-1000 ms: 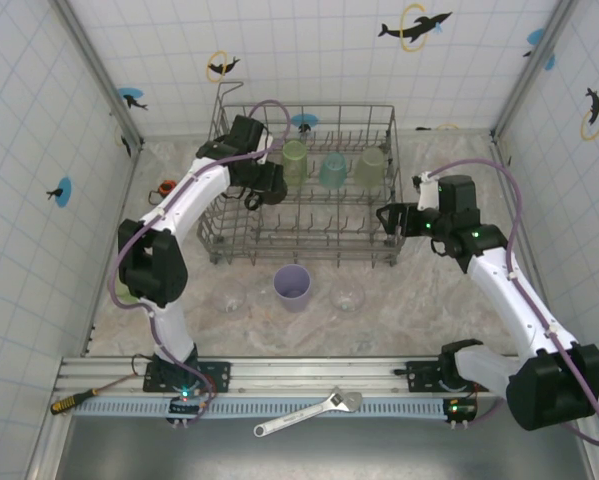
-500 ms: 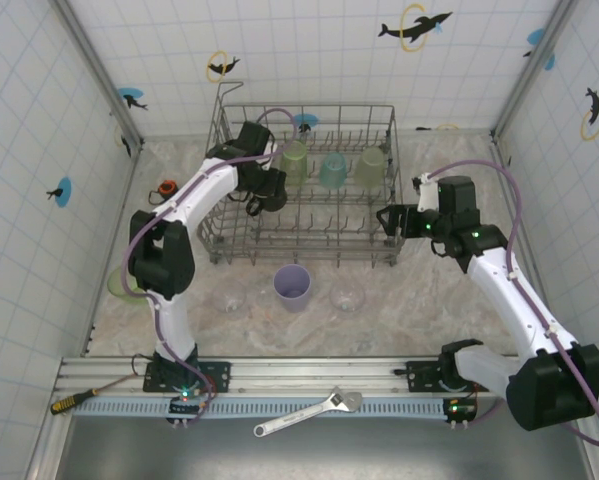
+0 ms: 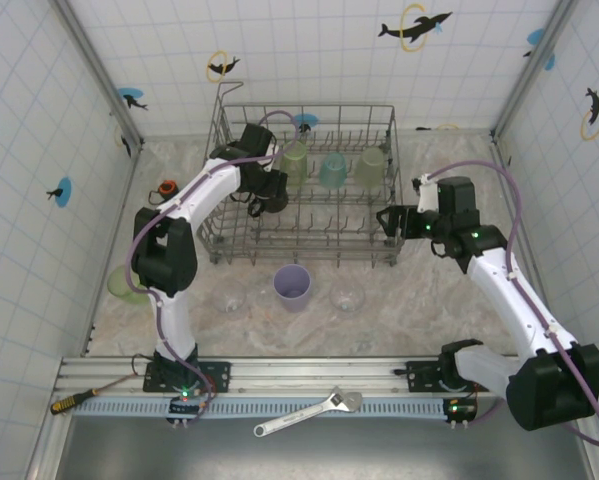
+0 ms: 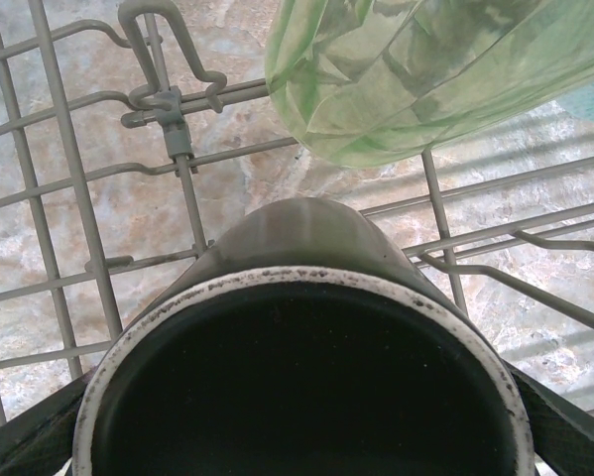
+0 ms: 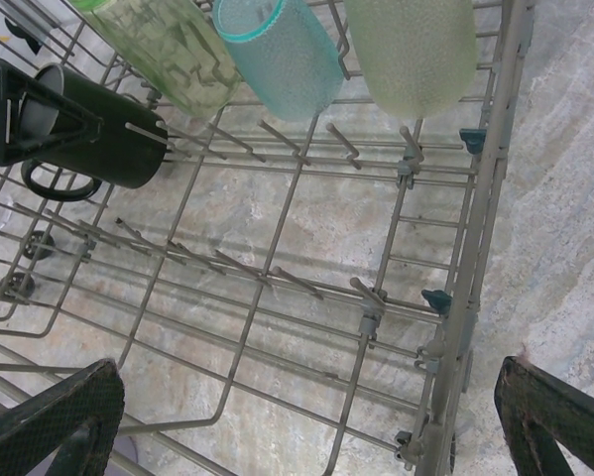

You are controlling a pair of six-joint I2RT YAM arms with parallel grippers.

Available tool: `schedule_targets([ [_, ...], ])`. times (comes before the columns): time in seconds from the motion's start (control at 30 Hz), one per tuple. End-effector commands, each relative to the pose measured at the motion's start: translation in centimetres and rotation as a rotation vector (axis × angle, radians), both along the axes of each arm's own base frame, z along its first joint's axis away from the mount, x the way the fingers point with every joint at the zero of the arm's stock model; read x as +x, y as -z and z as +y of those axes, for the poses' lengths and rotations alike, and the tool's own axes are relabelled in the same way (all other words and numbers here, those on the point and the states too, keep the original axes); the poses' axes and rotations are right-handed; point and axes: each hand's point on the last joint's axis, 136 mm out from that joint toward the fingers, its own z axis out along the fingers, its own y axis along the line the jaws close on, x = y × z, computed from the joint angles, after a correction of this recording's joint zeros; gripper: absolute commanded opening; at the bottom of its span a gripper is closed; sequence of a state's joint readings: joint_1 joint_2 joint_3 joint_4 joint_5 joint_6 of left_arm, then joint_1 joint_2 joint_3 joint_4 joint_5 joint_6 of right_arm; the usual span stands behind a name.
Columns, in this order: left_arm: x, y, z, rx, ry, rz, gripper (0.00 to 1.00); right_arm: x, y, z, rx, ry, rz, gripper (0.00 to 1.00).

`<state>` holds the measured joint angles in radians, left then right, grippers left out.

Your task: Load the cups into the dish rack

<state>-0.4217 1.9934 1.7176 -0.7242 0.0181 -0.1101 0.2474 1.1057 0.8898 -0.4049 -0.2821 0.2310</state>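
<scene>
My left gripper [image 3: 260, 192] reaches into the left part of the grey wire dish rack [image 3: 391, 160] and is shut on a black cup [image 3: 272, 186]. The left wrist view looks into that cup's dark mouth [image 4: 306, 387], which lies tilted over the tines. The right wrist view has the same black cup [image 5: 103, 129] lying sideways. Three cups rest in the rack's back row: green [image 3: 295, 160], teal [image 3: 332, 168] and pale green [image 3: 371, 165]. In front of the rack stand a lavender cup [image 3: 292, 287] and two clear cups [image 3: 229, 296] [image 3: 348, 296]. At the rack's right end my right gripper [image 3: 389, 218] hangs open and empty.
A green cup [image 3: 122, 287] shows partly behind the left arm's elbow. Left of the rack lies an orange-and-black tape measure [image 3: 166, 187]. A wrench [image 3: 309, 412] and a screwdriver [image 3: 74, 401] lie on the near rail. Tiled walls close in both sides and the back.
The left arm has shifted a little downward, carrying the black cup slightly further into the rack. The right arm has stayed still.
</scene>
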Motion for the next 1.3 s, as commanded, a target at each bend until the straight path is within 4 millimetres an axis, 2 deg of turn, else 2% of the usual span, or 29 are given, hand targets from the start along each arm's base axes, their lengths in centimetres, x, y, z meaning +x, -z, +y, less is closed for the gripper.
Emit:
schedule_targets([
  [0.0,1.1,-0.7,0.2,0.005,-0.021,-0.038,0.25,-0.6,0.3,-0.2,0.000,0.002,0.007,1.00],
  [0.1,1.1,-0.8,0.3,0.005,-0.028,-0.040,0.36,-0.7,0.3,-0.3,0.001,0.002,0.007,1.00],
  [0.23,1.1,-0.9,0.3,0.005,-0.031,-0.045,0.43,-0.8,0.3,-0.2,0.005,0.001,0.005,1.00],
  [0.4,1.2,-1.5,0.4,-0.004,-0.046,-0.051,0.64,-0.9,0.4,-0.2,0.004,0.001,0.006,1.00],
  [0.5,1.4,-2.4,0.3,-0.016,-0.057,-0.071,0.79,-1.0,0.3,-0.3,0.004,0.004,0.003,1.00],
  [0.67,1.8,-4.4,0.2,-0.044,-0.076,-0.107,0.97,-1.0,0.3,-0.3,0.005,0.003,0.000,1.00],
  [0.9,1.9,-6.8,-0.2,-0.093,-0.091,-0.144,0.97,-1.0,0.0,-0.2,0.012,-0.002,-0.003,1.00],
  [1.03,1.8,-8.8,-0.1,-0.116,-0.104,-0.181,0.97,-1.0,-0.4,-0.2,0.018,-0.002,-0.013,1.00],
  [1.27,0.4,-12.7,0.6,-0.159,-0.120,-0.249,0.97,-1.3,-1.7,0.1,0.039,-0.017,-0.058,1.00],
])
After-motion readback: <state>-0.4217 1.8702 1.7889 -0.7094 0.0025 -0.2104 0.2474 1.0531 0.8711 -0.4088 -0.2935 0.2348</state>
